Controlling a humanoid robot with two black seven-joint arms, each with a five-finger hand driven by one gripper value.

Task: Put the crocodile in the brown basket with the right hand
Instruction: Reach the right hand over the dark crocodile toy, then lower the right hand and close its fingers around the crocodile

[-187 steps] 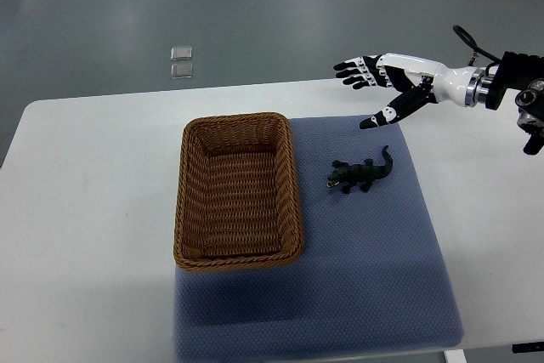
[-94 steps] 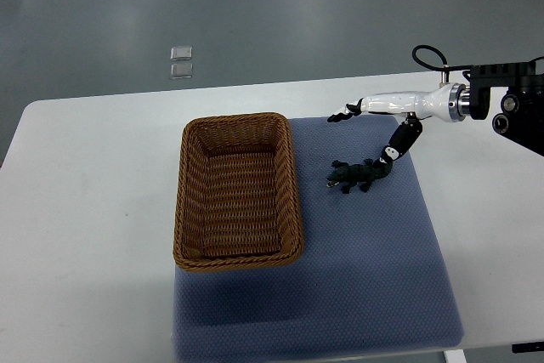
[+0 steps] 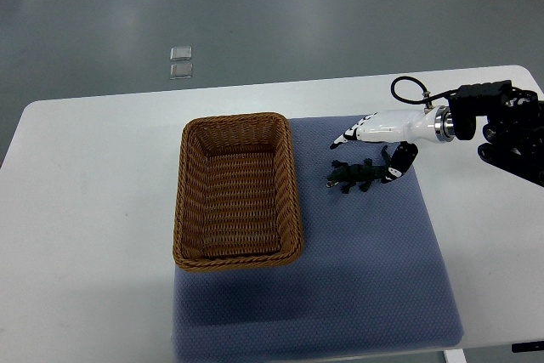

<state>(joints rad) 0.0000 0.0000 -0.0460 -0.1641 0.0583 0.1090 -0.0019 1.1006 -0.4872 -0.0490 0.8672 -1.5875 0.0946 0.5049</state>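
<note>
Top view. The right hand (image 3: 381,132) enters from the right edge of the frame and hangs over the crocodile (image 3: 357,175). The toy lies on the blue mat (image 3: 365,278), right of centre, near the brown basket (image 3: 293,210) but apart from its right wall. The hand is wide: the fingers (image 3: 342,141) point left just above the toy's head end and the thumb (image 3: 398,164) sits at the tail end. The toy lies between them, not gripped; whether the thumb touches the tail cannot be told. The basket stands left of centre on the mat, at its left edge, and nothing shows inside it. The left hand is out of frame.

Step in hand, by judgement: the reach and grasp, an early part of the task, with carry and release not yet done. The next move calls for lowering the hand and closing fingers and thumb around the slim body. The lift must then be high enough to clear the basket's wall before travel to the left.
</note>
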